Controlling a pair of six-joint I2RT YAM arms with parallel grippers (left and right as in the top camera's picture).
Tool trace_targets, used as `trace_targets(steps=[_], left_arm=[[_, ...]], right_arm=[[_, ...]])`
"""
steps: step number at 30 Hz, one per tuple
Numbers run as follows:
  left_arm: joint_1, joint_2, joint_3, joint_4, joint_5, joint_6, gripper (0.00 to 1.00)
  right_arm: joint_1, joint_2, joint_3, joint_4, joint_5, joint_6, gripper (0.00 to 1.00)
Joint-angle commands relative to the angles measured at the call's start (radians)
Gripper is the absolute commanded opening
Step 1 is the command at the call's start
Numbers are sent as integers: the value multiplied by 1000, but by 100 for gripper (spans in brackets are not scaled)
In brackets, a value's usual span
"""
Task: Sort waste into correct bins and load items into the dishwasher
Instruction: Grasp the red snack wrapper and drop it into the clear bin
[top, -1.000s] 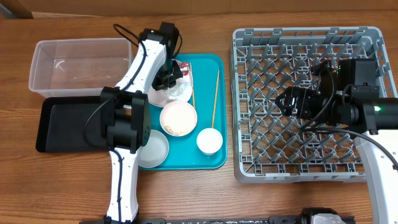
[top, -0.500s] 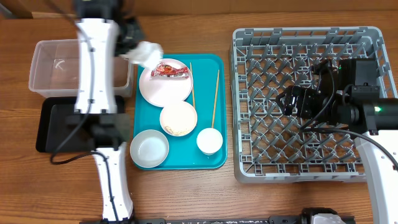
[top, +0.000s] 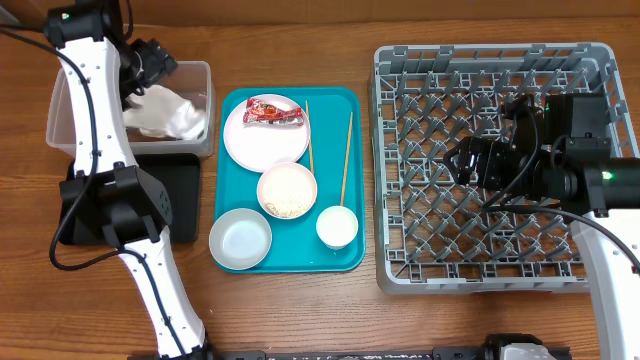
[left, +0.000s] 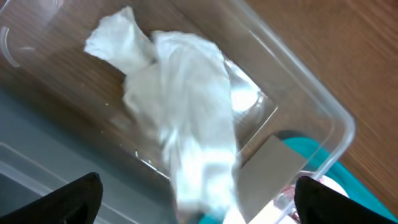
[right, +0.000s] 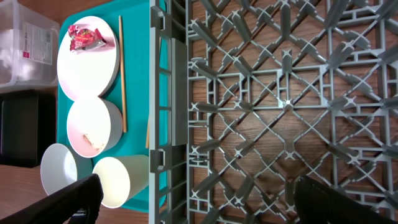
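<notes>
The napkin (top: 168, 113) is off the plate (top: 262, 148) and in the clear tub (top: 75, 78), just below the left gripper (top: 150, 85). Its fingers are spread wide: it has let go. One piece of waste is sorted. The wrapper (top: 274, 112) waits well off to its side, on the plate.

Left arm (top: 95, 95) and right arm (top: 610, 270): white links joined by black motor housings, black cables (top: 88, 110) running alongside, a green light (top: 603, 175) on the right, and black-fingered left gripper (left: 199, 202) and right gripper (right: 199, 196).
</notes>
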Motion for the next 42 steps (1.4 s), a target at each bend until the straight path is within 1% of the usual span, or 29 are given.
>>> trace_targets(steps=[1, 5, 7, 8, 10, 14, 18, 23, 27, 28, 31, 35, 38, 42], left_arm=[[-19, -38, 69, -9, 18, -8, 100], [-77, -64, 119, -8, 79, 46, 96], [-158, -62, 119, -16, 85, 45, 91], [-216, -56, 110, -14, 63, 43, 90], [-281, -46, 98, -5, 11, 6, 87], [-402, 8, 96, -3, -122, -139, 81], [-473, 77, 96, 17, -135, -182, 78], [-480, 171, 96, 37, -116, -249, 76], [-463, 225, 96, 27, -23, -256, 71], [-459, 240, 96, 16, -1, -259, 68], [-450, 258, 96, -29, -9, -292, 63], [-445, 258, 96, -46, -15, -292, 58], [-444, 274, 95, -50, -40, -285, 58], [-439, 338, 94, -37, -25, -285, 57]], right_arm=[[-3, -19, 22, 7, 6, 0, 100], [-3, -19, 22, 7, 6, 0, 100], [-3, -19, 22, 7, 6, 0, 100], [-3, -19, 22, 7, 6, 0, 100], [-3, -19, 22, 7, 6, 0, 100], [-3, -19, 21, 5, 6, 0, 100], [-3, -19, 21, 5, 6, 0, 100], [-3, -19, 20, 5, 6, 0, 100], [-3, -18, 20, 5, 10, 0, 100], [-3, -18, 20, 4, 13, 0, 100], [-3, -18, 20, 4, 13, 0, 100], [-3, -18, 20, 5, 14, 0, 100], [-3, -18, 20, 3, 13, 0, 100], [-3, -18, 20, 5, 14, 0, 100]])
